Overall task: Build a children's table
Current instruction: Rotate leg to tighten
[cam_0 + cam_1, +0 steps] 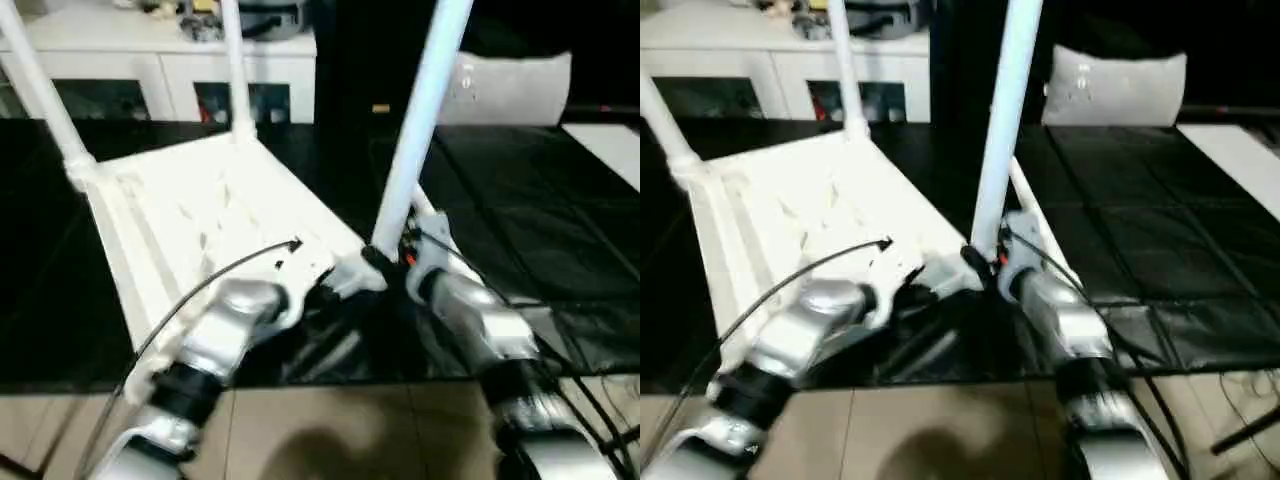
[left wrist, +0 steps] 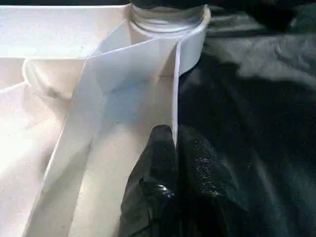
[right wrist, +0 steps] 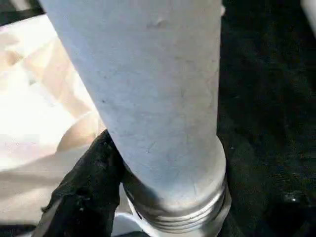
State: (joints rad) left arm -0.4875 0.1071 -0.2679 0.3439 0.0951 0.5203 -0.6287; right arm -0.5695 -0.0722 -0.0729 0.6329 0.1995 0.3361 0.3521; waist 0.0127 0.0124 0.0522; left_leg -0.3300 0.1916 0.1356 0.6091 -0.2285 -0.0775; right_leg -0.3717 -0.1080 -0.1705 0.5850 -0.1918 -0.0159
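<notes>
The children's table lies upside down as a white ribbed tabletop on the black-covered work table. Two white legs stand upright in its far corners. A third leg stands tilted at the near right corner, and my right gripper is shut around its lower end. In the right wrist view the leg's threaded end shows just above the socket, with one black finger against it. My left gripper is shut on the tabletop's thin rim just short of that corner socket.
A white cabinet with glass doors stands behind the work table. A white cushion-like thing and a white sheet lie at the back right. The black cover stretches to the right. A cable loops over my left forearm.
</notes>
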